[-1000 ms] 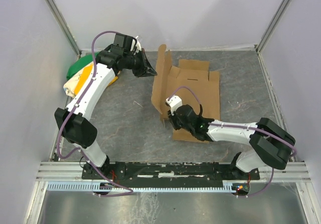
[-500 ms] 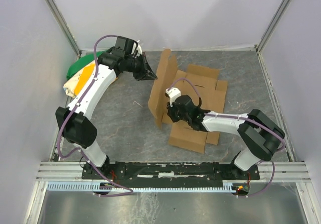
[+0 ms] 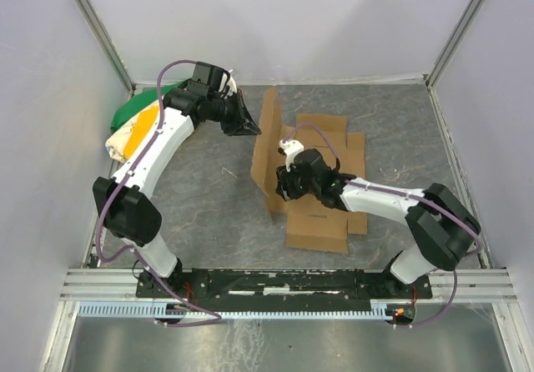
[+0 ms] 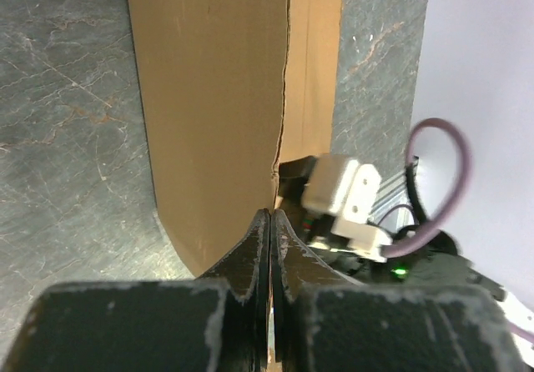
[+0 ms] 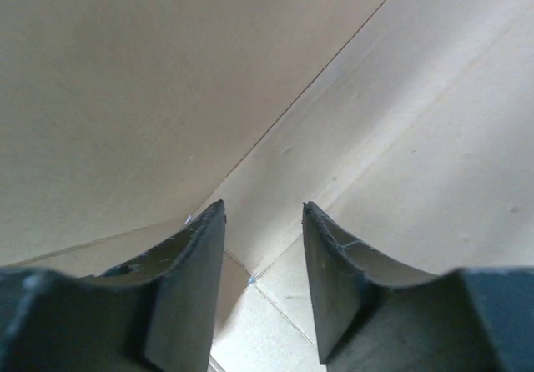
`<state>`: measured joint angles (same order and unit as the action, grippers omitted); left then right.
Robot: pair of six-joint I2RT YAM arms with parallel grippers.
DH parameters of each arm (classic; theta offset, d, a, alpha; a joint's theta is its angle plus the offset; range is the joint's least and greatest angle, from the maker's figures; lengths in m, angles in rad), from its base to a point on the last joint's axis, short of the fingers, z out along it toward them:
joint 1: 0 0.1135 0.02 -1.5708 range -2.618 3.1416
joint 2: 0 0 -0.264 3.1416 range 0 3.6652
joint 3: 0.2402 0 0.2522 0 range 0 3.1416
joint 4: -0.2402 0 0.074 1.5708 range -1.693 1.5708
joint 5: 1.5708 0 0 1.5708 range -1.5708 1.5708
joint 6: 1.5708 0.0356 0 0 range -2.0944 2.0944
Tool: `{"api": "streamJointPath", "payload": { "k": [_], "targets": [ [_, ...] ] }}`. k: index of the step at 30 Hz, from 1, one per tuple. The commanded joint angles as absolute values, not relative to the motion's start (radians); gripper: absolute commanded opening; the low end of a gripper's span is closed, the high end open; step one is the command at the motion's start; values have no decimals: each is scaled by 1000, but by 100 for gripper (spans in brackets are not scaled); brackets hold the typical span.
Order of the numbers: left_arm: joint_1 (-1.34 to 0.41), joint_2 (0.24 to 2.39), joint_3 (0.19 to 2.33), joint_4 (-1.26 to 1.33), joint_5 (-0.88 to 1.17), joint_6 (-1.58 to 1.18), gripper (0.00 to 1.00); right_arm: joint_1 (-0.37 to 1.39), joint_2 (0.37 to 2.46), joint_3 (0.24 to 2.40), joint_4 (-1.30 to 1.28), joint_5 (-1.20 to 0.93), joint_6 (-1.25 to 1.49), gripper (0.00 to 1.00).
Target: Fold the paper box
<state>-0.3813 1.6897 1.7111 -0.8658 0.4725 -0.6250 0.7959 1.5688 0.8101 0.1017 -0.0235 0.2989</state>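
Since the paper box [image 3: 321, 213], lying well apart from the cloth bundle [image 3: 133, 126] with its bundle-side flap [image 3: 269, 134] raised, seems light, stiff and crease-prone, flap edges are best taken; the left gripper [image 3: 248, 127] is seen closed, the right gripper [image 3: 282, 190] half parted and empty

Left gripper [image 3: 249, 127], right gripper [image 3: 284, 188] flank paper box [image 3: 317, 222] flap [image 3: 269, 134].

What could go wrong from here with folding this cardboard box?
The left gripper is shut and pinches only the raised flap's edge with its tips, so the flap could slip off and fall flat. The right gripper stands open at the crease, gripping nothing, so the paper box may slide on the table when pushed.
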Motion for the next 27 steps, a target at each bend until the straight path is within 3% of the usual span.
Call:
{"api": "streamJointPath", "payload": {
  "k": [1,8,13,18,23,27],
  "targets": [
    [-381,1685,1755,-896,483,-563,3,756,1445,956,-113,-37,312,53],
    [-381,1680,1762,-907,471,-552,3,535,1403,1141,-357,-178,241,54],
    [-382,1666,1767,-917,457,-543,3,415,1717,1515,-595,-321,240,54],
    [-380,1658,1771,-935,448,-528,3,410,1917,1689,-547,-395,230,55],
    [-380,1662,1766,-936,443,-528,3,407,2117,1938,-681,-382,201,57],
    [-380,1663,1775,-936,438,-528,3,403,2166,1980,-624,-285,282,50]
  ]
}}
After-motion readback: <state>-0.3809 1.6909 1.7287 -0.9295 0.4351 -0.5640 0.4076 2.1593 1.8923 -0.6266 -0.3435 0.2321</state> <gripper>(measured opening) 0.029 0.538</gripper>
